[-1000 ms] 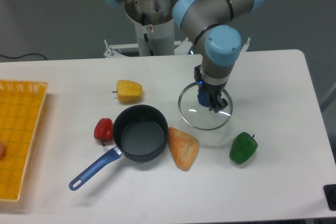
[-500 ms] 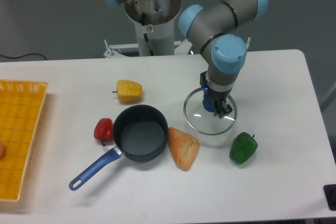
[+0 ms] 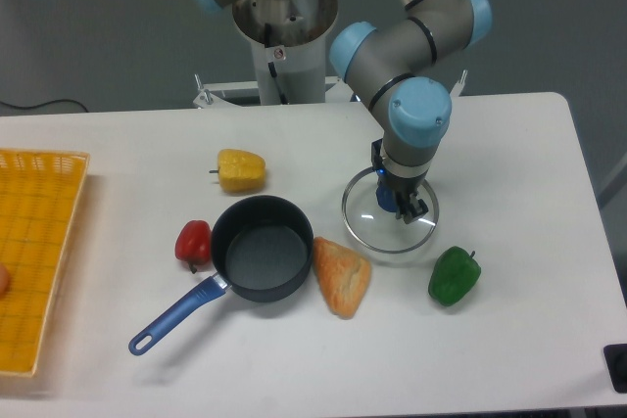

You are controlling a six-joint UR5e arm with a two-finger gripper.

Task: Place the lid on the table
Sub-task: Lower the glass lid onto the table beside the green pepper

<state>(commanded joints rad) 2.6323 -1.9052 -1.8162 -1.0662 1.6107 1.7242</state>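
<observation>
Pinching the small blue knob, the gripper (image 3: 404, 205) holds the lid (image 3: 390, 218) from above, so the glass sits level over bare tabletop (image 3: 509, 163) beneath it. Whether the rim touches yet, I cannot tell.

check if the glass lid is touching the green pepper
Apart. The fixed camera shows a strip of white table between the lid rim and the green pepper.

Arm bent downward — hand (image 3: 402, 205) vertical, fingers closed

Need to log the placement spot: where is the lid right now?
The lid is right of centre, at or just above the table, under the gripper, between the bread and green pepper.
</observation>
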